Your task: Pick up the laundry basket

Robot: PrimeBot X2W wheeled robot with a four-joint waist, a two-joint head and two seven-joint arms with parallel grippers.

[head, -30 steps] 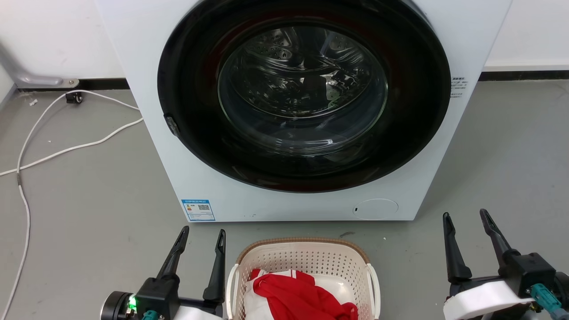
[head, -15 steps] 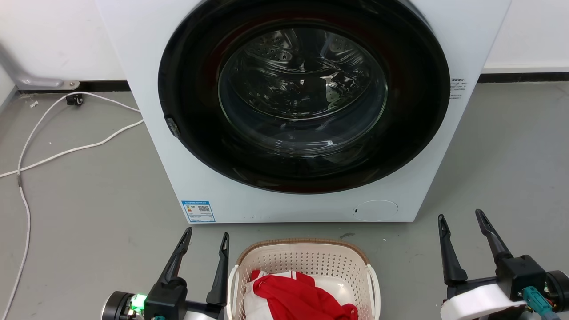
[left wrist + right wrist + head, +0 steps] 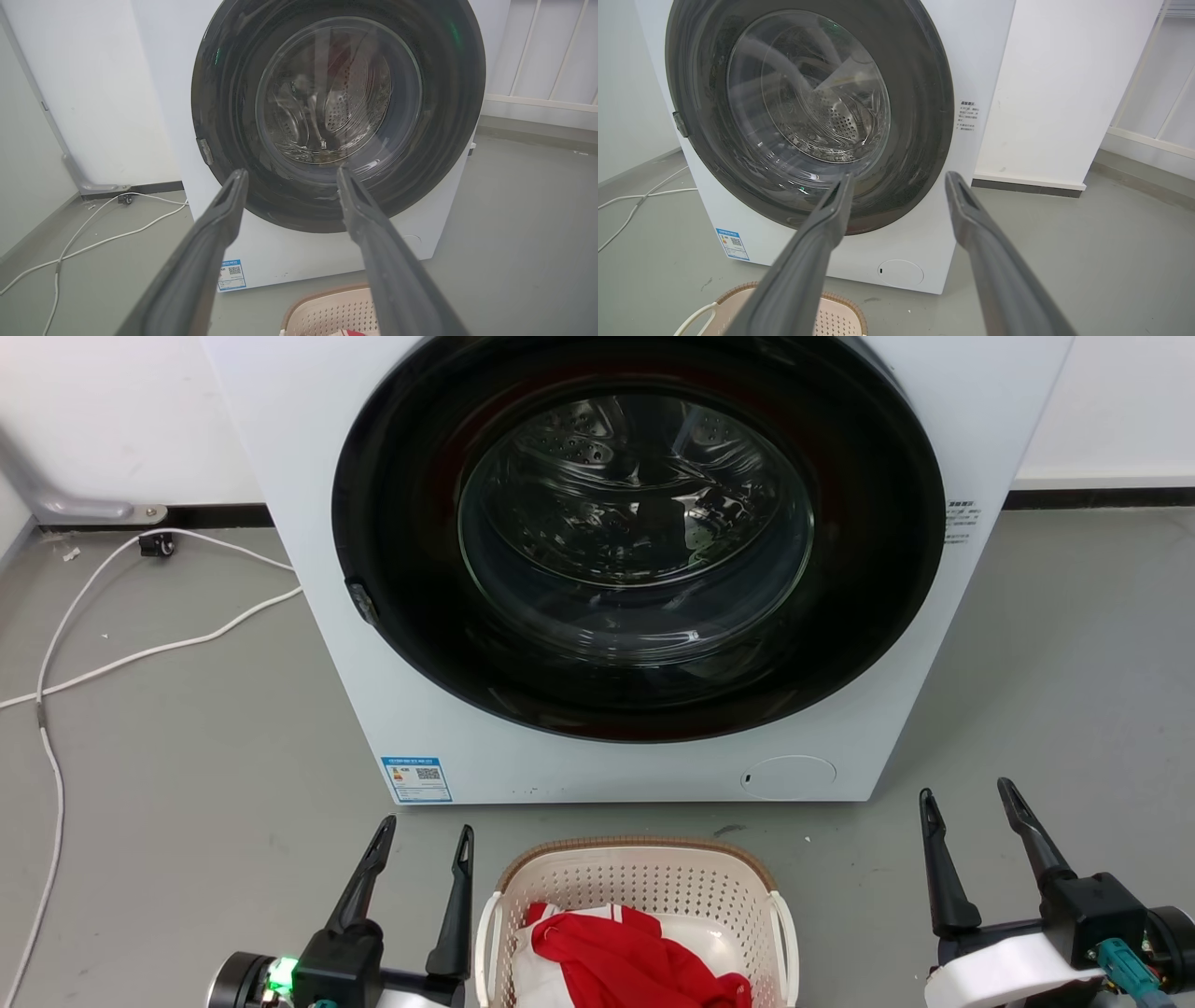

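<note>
Laundry basket (image 3: 644, 889) sat on the grey floor (image 3: 187, 775) just in front of the front-loading washing machine (image 3: 392, 709), whose round door was shut. A red garment (image 3: 635, 957) lay inside it. The left gripper (image 3: 427, 828) hovered just beside its left handle, the right gripper (image 3: 966, 791) well apart to the right. Both had jaws spread wide, holding nothing.

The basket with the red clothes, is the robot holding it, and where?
No, nothing is held. The left gripper and the right gripper are both open and empty, on either side of the laundry basket.
</note>
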